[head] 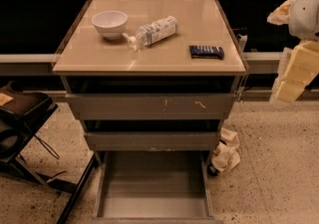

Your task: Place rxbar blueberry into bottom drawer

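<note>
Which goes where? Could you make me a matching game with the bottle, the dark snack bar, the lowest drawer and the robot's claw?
Things: 1 bottle; 2 rxbar blueberry; 3 bottom drawer; 4 claw.
Places: A pulled open, below the other drawers; B on its side beside the white bowl; C in the air, right of the tabletop; D flat on the tabletop, near its right front corner.
Pairs: 1-B; 2-D; 3-A; 4-C.

White bowl [109, 23] and toppled clear bottle [155, 30] close together on beige tabletop [164, 58]; crumpled paper [227, 154] on speckled floor [271, 183].
</note>
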